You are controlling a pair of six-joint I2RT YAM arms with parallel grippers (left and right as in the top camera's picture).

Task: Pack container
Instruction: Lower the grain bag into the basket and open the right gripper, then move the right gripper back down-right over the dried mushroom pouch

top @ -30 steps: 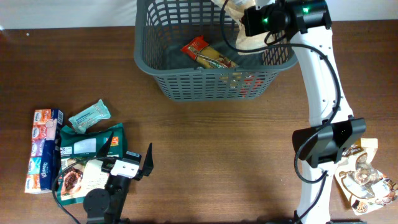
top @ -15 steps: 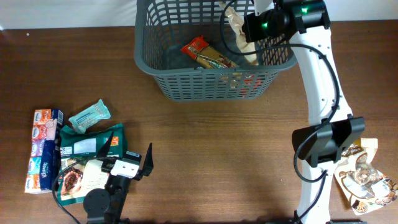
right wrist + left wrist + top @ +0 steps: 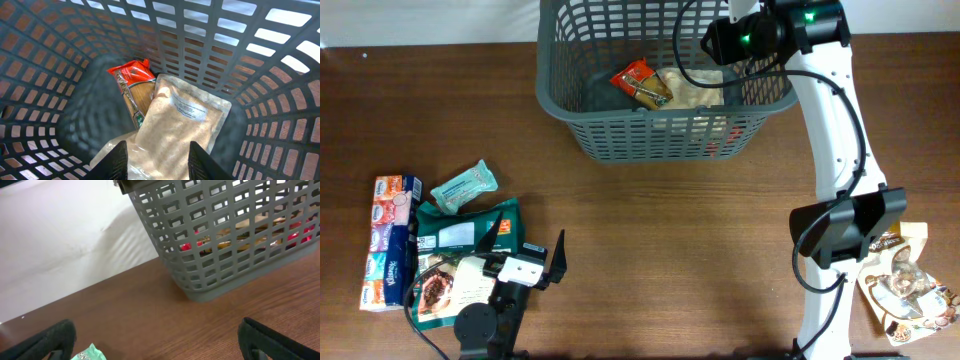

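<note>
Basket (image 3: 620, 135) at far edge of the desk (image 3: 680, 240), pouch (image 3: 175, 125) and red packet (image 3: 131, 75) lying inside, right gripper (image 3: 157, 152) above them, jaws apart, empty, left gripper (image 3: 160, 345) spread wide near front edge

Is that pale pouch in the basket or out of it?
In. The pouch lies low inside the basket, partly over a red packet, lattice walls all around.

Large dark grey basket (image 3: 650, 135), lattice-slotted sides, upright at the table's (image 3: 670, 240) far edge, packets (image 3: 642, 82) inside
</note>
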